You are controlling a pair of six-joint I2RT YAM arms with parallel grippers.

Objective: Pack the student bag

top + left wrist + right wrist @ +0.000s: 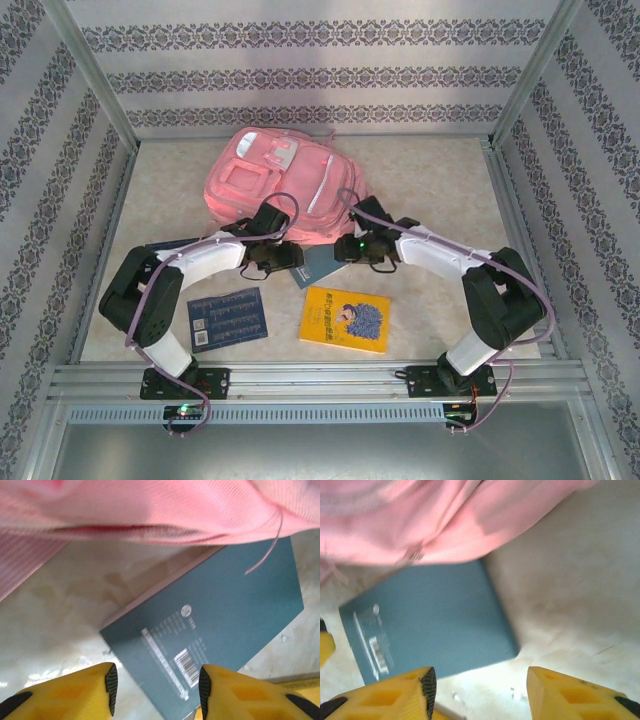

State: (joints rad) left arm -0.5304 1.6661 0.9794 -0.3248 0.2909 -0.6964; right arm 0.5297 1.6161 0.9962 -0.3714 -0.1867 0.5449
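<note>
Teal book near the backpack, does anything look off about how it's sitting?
Yes. The teal book lies askew on the table, its far end hidden under the edge of the pink backpack. A loose pink thread hangs across its cover.

A teal book (435, 620) tucked under the student bag (420, 520)
The pink fabric drapes across the top, overlapping the book's far edge. The book lies flat on the pale table (570, 580), barcode showing. The right gripper (479, 685) hangs above, yellow fingers spread apart.
</note>
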